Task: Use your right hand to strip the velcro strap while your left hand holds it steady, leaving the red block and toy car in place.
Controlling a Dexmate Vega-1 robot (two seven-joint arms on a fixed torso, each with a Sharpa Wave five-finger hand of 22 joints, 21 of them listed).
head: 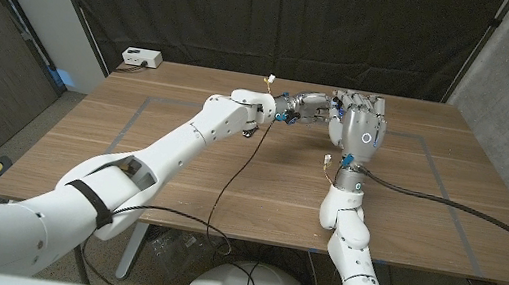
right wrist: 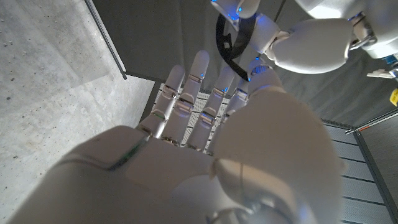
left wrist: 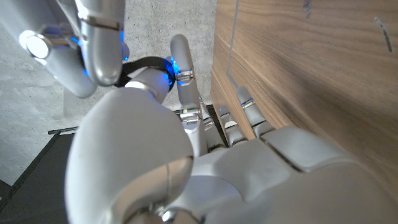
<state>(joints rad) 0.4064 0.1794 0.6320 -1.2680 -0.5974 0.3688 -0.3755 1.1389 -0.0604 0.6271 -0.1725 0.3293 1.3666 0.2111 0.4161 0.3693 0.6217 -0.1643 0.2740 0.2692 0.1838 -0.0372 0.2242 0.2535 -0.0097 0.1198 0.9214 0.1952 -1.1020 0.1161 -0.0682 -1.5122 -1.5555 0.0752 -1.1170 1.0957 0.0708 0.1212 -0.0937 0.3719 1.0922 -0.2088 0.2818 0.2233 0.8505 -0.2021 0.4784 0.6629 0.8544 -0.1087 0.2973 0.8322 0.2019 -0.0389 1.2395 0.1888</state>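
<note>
In the head view my two hands meet above the far middle of the table [head: 178,182]. My left hand [head: 306,105] reaches in from the left. My right hand [head: 358,126] stands upright beside it, back toward the camera. The velcro strap [right wrist: 229,45] is a short black loop between them. In the left wrist view the strap [left wrist: 144,63] curves over my left hand [left wrist: 249,168] at the thumb. Its other end runs under the fingers [left wrist: 102,43] of my right hand. My right hand [right wrist: 205,162] keeps its long fingers straight while thumb and a finger pinch the strap's end.
A small white box [head: 141,58] sits at the table's far left corner. Faint tape lines [head: 138,110] mark a rectangle on the wood. A thin cable [head: 240,171] trails from my left arm across the table, and a thick black cable [head: 447,204] runs off to the right.
</note>
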